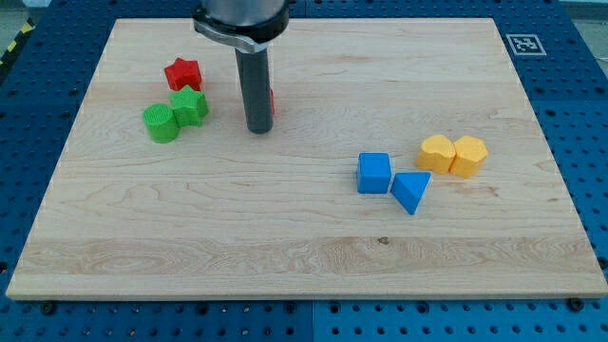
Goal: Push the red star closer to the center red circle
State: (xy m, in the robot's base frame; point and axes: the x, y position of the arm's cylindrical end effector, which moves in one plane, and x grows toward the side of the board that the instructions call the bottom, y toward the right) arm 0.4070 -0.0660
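Note:
The red star [182, 73] lies at the upper left of the wooden board [304, 247]. My tip [259, 129] stands to the star's right and a little lower, apart from it. A red block, the red circle [272, 103], is almost wholly hidden behind the rod; only a thin red edge shows at the rod's right side. A green star [190, 106] sits just below the red star, with a green cylinder [161, 123] touching it at lower left.
A blue cube [374, 174] and a blue triangle [411, 191] lie right of centre. Two yellow blocks [437, 153] [468, 156] sit side by side further right. A marker tag [524, 44] is off the board's top right corner.

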